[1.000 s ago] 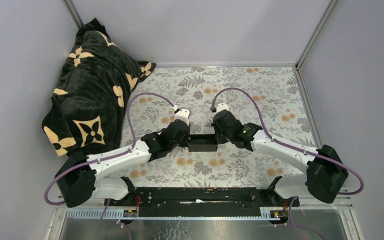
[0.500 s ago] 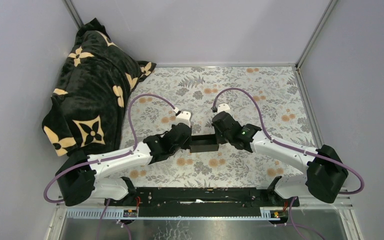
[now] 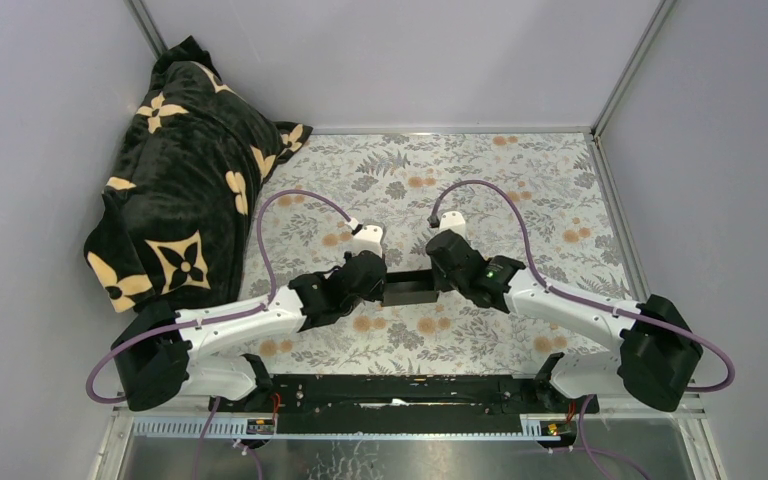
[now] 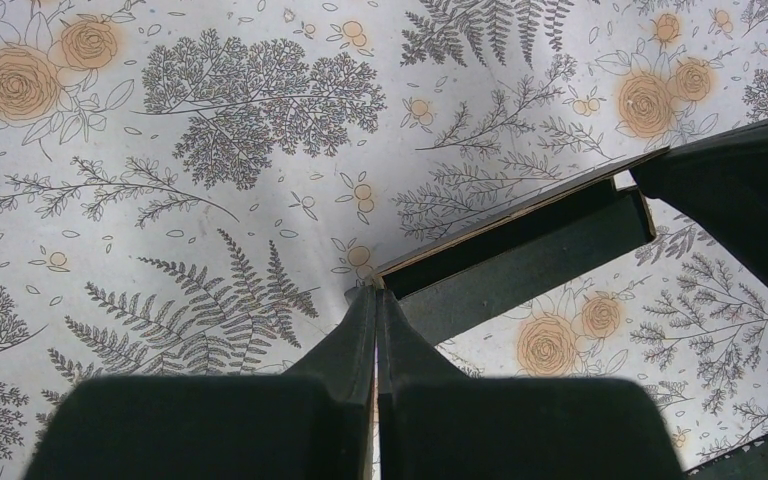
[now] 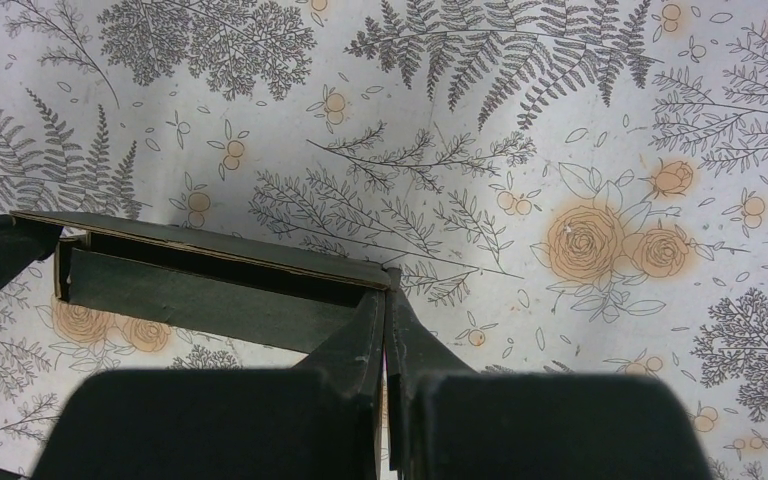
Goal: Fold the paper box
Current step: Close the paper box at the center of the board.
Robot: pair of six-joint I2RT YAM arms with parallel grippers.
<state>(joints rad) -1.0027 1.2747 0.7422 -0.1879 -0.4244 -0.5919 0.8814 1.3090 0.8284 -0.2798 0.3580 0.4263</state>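
The paper box (image 3: 407,291) is a small, long, matte black card box, open on top, held just above the floral cloth between my two grippers. My left gripper (image 3: 381,288) is shut on its left end and my right gripper (image 3: 435,285) is shut on its right end. In the left wrist view the left gripper (image 4: 375,293) pinches the corner of the paper box (image 4: 520,255), with a thin tan card edge showing between the fingers. In the right wrist view the right gripper (image 5: 388,292) pinches the other end wall of the paper box (image 5: 200,290).
A black plush blanket with cream flower motifs (image 3: 185,190) is heaped at the back left against the wall. The floral tablecloth (image 3: 520,190) covers the table, boxed in by grey walls. A black rail (image 3: 400,392) runs along the near edge between the arm bases.
Both grippers have barely moved, with the box still between them. Both stay shut on its ends.
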